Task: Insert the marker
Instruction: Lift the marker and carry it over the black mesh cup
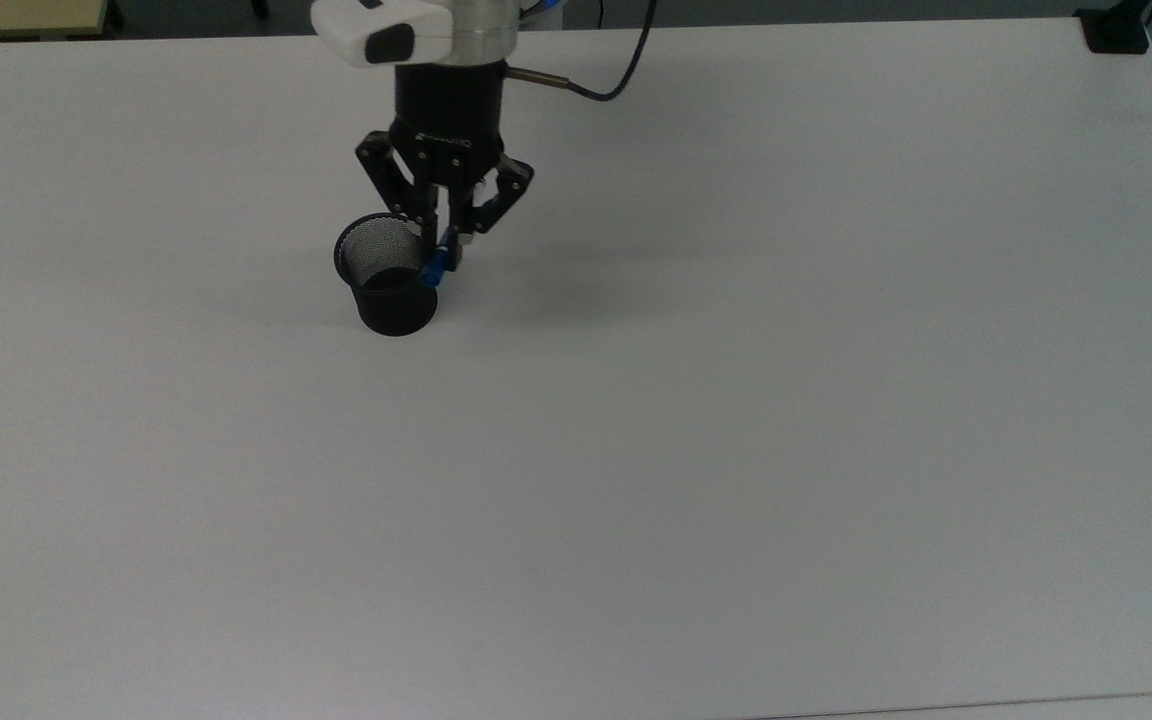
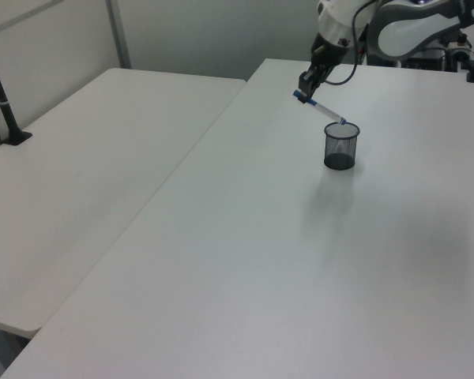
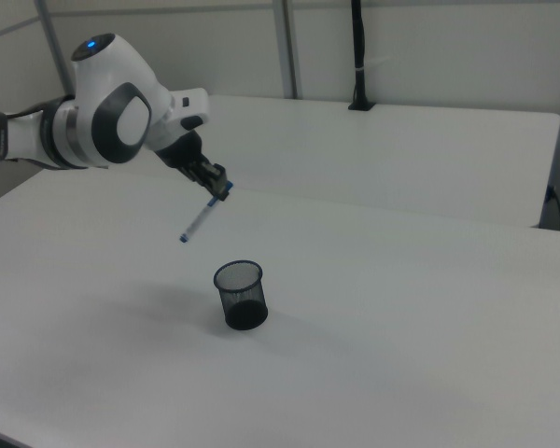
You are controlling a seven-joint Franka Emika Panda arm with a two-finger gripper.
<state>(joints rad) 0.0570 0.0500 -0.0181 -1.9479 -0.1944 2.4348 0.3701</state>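
Table (image 1: 736,450): large, white, bearing the cup. In the left view (image 2: 245,260), a second white table (image 2: 87,158) beside it on the left view's left; in the right view (image 3: 401,327), that other table (image 3: 401,149) behind, with a black post (image 3: 358,56) standing on it.

Arm (image 3: 103,112): white with dark joints, well seen in the right view, coming from the right view's left; blue light on top of it. In the top view, the wrist (image 1: 451,40) and a dark cable (image 1: 616,70) at the upper edge.

Cup (image 1: 388,275): black mesh, upright on the table, mouth open upward; also in the left view (image 2: 340,146) and the right view (image 3: 240,295).

Gripper (image 1: 441,240): black, fingers closed on the marker near its blue end; seen too in the left view (image 2: 308,83) and the right view (image 3: 215,182).

Marker (image 2: 320,110): white body, blue ends, held tilted in the air. In the top view (image 1: 433,272) foreshortened, overlapping the cup's rim on the top view's right. In the left view, lower tip just at the rim. In the right view (image 3: 198,221), lower tip clearly above the cup and apart from it, toward the right view's left.
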